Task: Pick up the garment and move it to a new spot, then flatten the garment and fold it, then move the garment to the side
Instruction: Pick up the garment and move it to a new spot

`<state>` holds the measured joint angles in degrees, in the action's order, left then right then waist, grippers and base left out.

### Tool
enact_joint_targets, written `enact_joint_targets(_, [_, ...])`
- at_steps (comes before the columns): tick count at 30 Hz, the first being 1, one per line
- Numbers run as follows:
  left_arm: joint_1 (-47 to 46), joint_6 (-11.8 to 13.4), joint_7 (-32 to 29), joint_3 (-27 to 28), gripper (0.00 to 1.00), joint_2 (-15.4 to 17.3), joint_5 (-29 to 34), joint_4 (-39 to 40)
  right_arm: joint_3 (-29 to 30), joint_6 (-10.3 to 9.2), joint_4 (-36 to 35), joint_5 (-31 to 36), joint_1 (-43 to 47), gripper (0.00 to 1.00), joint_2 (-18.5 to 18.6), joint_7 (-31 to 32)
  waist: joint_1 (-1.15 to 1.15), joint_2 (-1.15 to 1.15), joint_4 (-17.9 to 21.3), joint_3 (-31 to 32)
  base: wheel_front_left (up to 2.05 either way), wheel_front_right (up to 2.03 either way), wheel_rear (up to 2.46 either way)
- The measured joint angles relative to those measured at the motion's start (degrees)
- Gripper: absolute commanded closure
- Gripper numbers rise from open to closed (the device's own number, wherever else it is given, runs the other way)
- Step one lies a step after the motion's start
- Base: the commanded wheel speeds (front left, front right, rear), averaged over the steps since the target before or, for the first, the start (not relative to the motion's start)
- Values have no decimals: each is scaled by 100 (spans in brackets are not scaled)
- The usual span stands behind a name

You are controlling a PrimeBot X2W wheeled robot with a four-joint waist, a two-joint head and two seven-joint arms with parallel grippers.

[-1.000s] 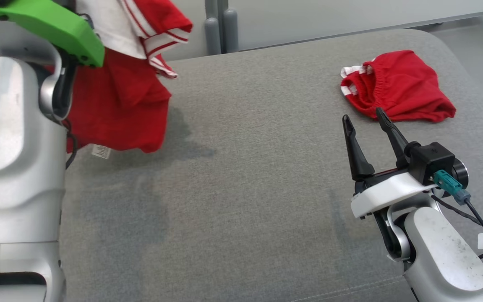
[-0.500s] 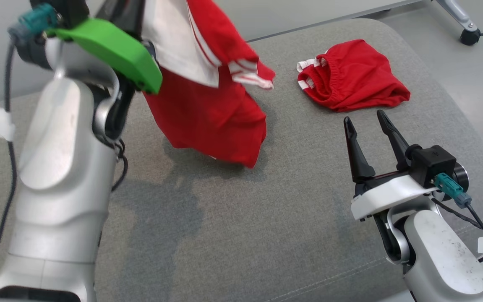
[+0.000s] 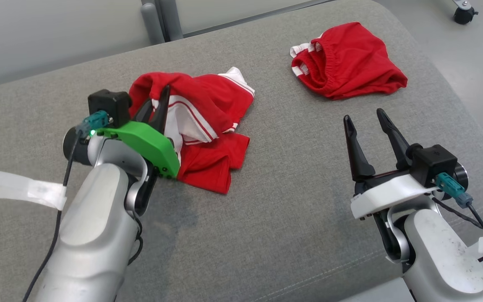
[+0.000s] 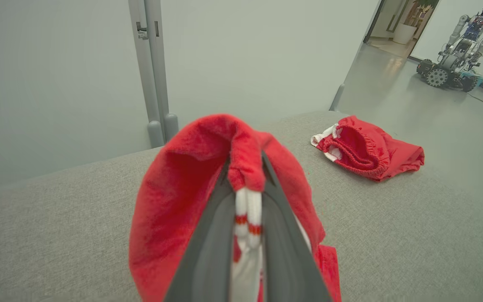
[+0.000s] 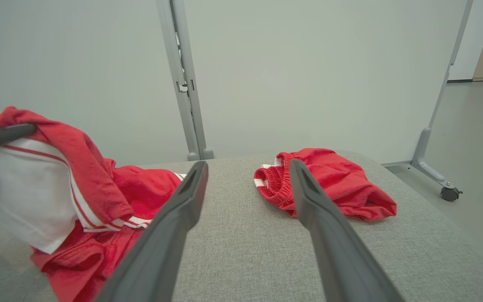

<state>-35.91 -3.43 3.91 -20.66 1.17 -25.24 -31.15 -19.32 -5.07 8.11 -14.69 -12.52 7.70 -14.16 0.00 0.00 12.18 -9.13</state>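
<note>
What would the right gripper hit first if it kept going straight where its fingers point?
Probably the red shorts: the open right gripper points at their waistband end, with bare grey cushion between. Its height is unclear, so it might skim over them.

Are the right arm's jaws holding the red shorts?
No, the right jaws stand open and empty, apart from the shorts, which lie on the cushion beyond them.

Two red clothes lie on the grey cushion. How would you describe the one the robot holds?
On the grey cushion, look toward the left gripper. Its shut jaws pinch a crumpled red shirt with a white panel and stripes; the red shorts lie apart, untouched.
</note>
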Motion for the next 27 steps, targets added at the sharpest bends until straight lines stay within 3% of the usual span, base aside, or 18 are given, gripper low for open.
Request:
enact_joint_targets(15, [769,259,483,223,100,14,96,-628,66,1,83,0,12,0,85,-11,0,0,-392,78,0,0,0])
enact_joint_targets(22, [899,400,643,436,100,186,63,-862,31,49,110,0,10,0,77,-12,0,0,-487,116,0,0,0])
enact_joint_targets(25, [903,454,671,553,89,203,-2,-950,30,51,133,0,10,0,75,-12,0,0,-497,127,0,0,0])
enact_joint_targets(27, [903,478,699,602,88,215,-49,-1023,30,52,146,0,10,0,71,-13,0,0,-502,135,0,0,0])
